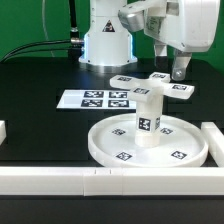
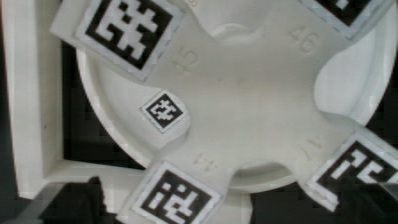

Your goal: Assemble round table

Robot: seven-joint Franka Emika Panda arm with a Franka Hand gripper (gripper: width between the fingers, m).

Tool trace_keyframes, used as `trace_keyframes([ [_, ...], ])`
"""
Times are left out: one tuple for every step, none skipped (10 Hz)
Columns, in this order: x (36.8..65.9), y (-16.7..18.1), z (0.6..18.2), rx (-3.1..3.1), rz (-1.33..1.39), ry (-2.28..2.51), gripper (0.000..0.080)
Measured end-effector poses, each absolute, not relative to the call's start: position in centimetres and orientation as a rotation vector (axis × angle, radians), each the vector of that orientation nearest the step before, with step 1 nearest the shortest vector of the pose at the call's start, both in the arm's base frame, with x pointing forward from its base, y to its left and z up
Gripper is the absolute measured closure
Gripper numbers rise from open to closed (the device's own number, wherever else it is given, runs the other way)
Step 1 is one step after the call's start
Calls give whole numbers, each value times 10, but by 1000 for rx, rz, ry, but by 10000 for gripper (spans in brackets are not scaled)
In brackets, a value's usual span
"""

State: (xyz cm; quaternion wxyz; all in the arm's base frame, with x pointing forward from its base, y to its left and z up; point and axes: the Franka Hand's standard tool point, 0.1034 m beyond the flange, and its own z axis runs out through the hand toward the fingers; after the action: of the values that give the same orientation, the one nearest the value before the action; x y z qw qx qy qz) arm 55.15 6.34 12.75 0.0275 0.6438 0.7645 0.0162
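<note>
The cross-shaped foot (image 1: 150,85) rests on top of the cylinder leg, with square tags on its arms. It fills the wrist view (image 2: 231,90). The round rimmed disc (image 1: 105,143) lies below it, and the short cylinder leg (image 1: 147,118) stands upright in the disc's middle. My gripper (image 1: 180,72) hangs just above the foot's arm on the exterior view's right. It holds nothing. In the wrist view only dark finger tips show at the frame edge around my gripper (image 2: 217,208), and they look spread apart.
The marker board (image 1: 100,98) lies flat at the exterior view's left of the foot. Long white bars edge the table at the front (image 1: 90,180) and at the exterior view's right (image 1: 214,140). The robot base (image 1: 105,40) stands at the back.
</note>
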Motion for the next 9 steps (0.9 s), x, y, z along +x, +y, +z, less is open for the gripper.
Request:
trace_keyframes([
  [552, 61, 127, 1890, 39, 2432, 150],
  [551, 59, 126, 1832, 31, 2474, 150],
  [551, 54, 124, 1840, 25, 2471, 150],
  [550, 50, 124, 1849, 23, 2465, 150],
  [550, 47, 123, 1858, 21, 2461, 150],
  [550, 44, 122, 1866, 18, 2457, 150],
  [550, 42, 120, 1868, 13, 2456, 150],
  [550, 41, 118, 1869, 9, 2458, 150],
  [549, 41, 116, 1874, 6, 2458, 150],
])
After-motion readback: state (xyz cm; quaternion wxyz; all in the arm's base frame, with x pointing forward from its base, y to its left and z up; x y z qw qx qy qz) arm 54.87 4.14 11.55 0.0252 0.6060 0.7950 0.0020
